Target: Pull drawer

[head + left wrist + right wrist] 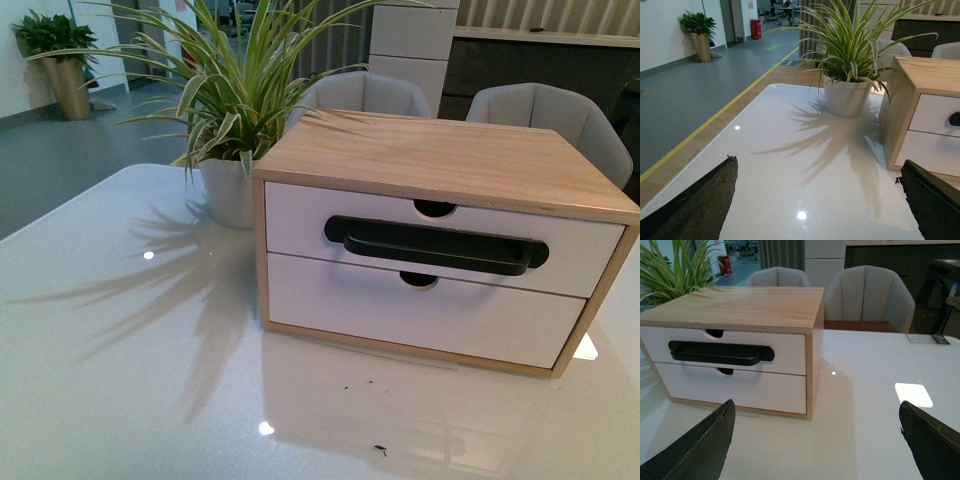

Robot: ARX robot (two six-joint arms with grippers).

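Note:
A light wood cabinet point(440, 150) stands on the white table point(130, 380). Its upper drawer point(300, 225) has a white front, a long black bar handle point(435, 245) and a half-round notch point(434, 208), and it is closed flush. Below it sits a white drawer front without a handle point(400, 310). No gripper shows in the front view. My left gripper point(817, 200) is open over bare table, left of the cabinet point(900, 100). The right gripper point(817, 440) is open too, well short of the drawer point(785, 347) and its handle point(720, 353), off the cabinet's right front corner.
A spiky plant in a white pot point(228, 190) stands just left of the cabinet. Two grey chairs point(550, 115) sit behind the table. A bright light patch point(913, 394) lies on the table right of the cabinet.

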